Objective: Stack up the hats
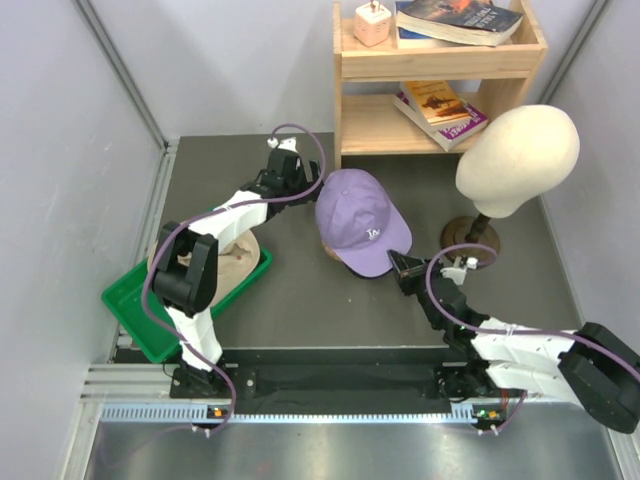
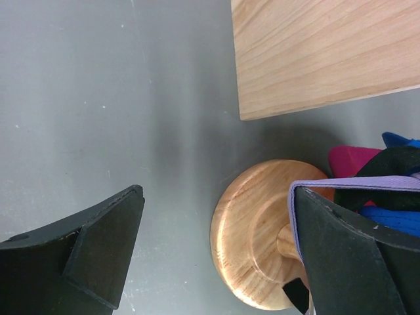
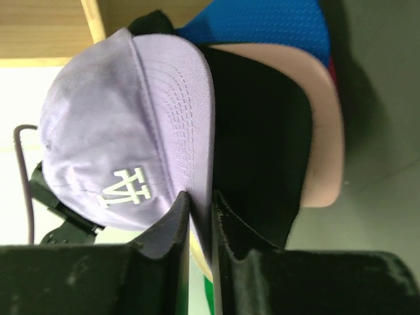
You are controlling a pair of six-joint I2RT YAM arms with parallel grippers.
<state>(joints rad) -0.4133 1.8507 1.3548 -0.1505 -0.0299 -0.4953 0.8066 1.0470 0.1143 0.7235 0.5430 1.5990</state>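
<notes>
Lavender cap [image 3: 111,118]: topmost of the pile on the round wooden stand [image 2: 252,243]; white logo on its front, brim pointing toward the arms' bases.
Black cap [image 3: 262,131]: right under the lavender one on the stand, its brim jutting out past the lavender brim.
Pale pink cap [image 3: 325,131]: under the black one, only its brim edge showing.
Blue cap [image 3: 262,26]: deeper in the same pile, part of its mesh peeking out.
Bright pink hat [image 2: 351,161]: a patch shows in the pile above the stand's base.
Right claw [image 3: 200,197]: on the stand's near side, fingers almost together, clamped on the lavender brim's edge.
Left claw [image 2: 216,193]: on the stand's far side, fingers wide apart, holding nothing; one finger over bare tabletop [image 1: 300,290], the other in front of the lavender cap's back rim, contact unclear.
Shelf [image 1: 440,60]: just behind the stand, books on it.
Mannequin head [image 1: 520,155]: to the right of the stand, apart from it.
Green tray [image 1: 130,310]: to the left of the stand, well apart.
</notes>
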